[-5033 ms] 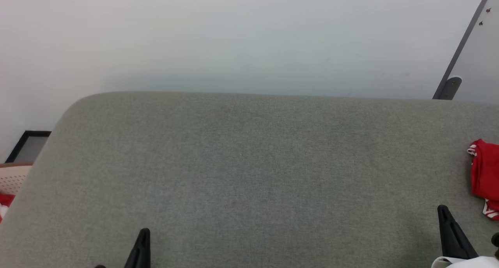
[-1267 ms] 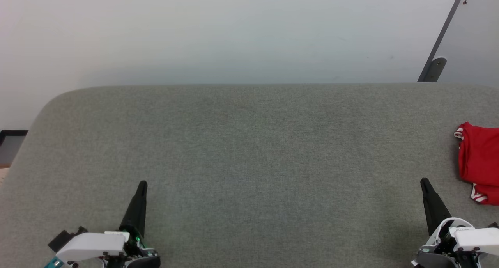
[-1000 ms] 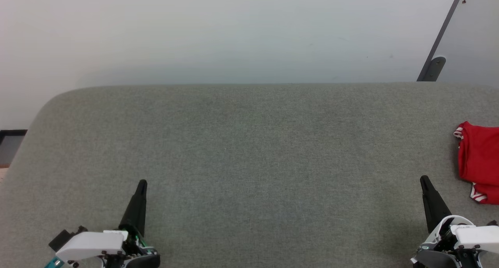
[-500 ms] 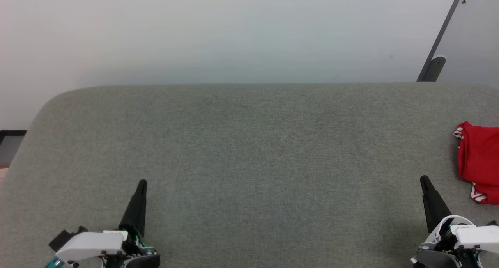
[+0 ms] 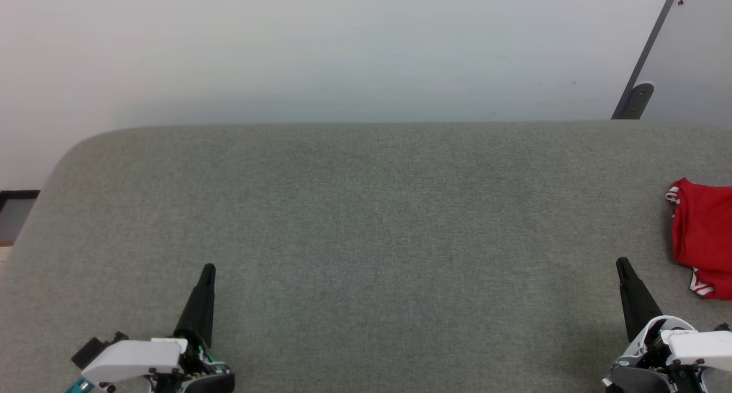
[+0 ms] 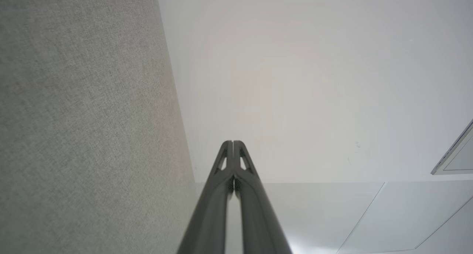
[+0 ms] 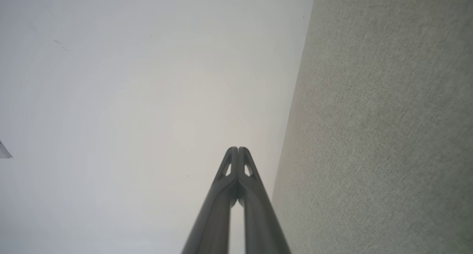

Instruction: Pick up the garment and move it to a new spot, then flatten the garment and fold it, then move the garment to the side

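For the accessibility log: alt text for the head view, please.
A red T-shirt lies at the right edge of a grey fabric surface. The left gripper and right gripper, both shut and empty, point up from the bottom corners.

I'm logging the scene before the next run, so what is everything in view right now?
T-shirt: one, red with white-and-red striped trim, on the surface's right end, cut off by the picture's edge.
Padded surface: one, grey fabric, across the foreground.
Wall: one, white, behind the surface.
Slanted strip: one, dark grey, top right on the wall.
Left gripper: one, dark fingers, shut, lower left.
Right gripper: one, dark fingers, shut, lower right, apart from the T-shirt.
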Tool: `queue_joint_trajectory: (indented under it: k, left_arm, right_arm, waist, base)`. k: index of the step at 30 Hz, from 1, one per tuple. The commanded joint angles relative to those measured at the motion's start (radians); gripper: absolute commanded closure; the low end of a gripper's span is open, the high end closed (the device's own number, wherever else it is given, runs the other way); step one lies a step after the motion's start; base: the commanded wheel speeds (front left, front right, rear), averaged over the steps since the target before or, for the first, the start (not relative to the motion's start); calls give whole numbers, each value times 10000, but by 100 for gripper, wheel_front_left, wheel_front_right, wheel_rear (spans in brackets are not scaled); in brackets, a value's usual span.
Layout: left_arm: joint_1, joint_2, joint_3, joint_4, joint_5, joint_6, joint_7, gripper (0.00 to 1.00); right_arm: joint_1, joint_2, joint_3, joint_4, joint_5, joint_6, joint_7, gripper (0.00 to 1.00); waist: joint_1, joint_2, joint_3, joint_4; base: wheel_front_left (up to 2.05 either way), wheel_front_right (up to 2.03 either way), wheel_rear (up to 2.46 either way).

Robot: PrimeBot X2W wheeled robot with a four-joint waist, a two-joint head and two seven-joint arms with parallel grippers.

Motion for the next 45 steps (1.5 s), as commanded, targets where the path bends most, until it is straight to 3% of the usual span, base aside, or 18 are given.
queue_joint_trajectory:
  k: [1, 45]
  left_arm:
    - [-101, -16, 17, 11, 43, -56, 48, 100]
    - [-112, -77, 111, 15, 116, -56, 115, 100]
  right_arm:
    - [-21, 39, -5, 2, 35, -10, 20, 100]
    - [-21, 38, -2, 2, 37, -10, 18, 100]
  waist:
    - [0, 0, 0, 0]
    - [0, 0, 0, 0]
  base:
    - [0, 0, 0]
    - [0, 0, 0]
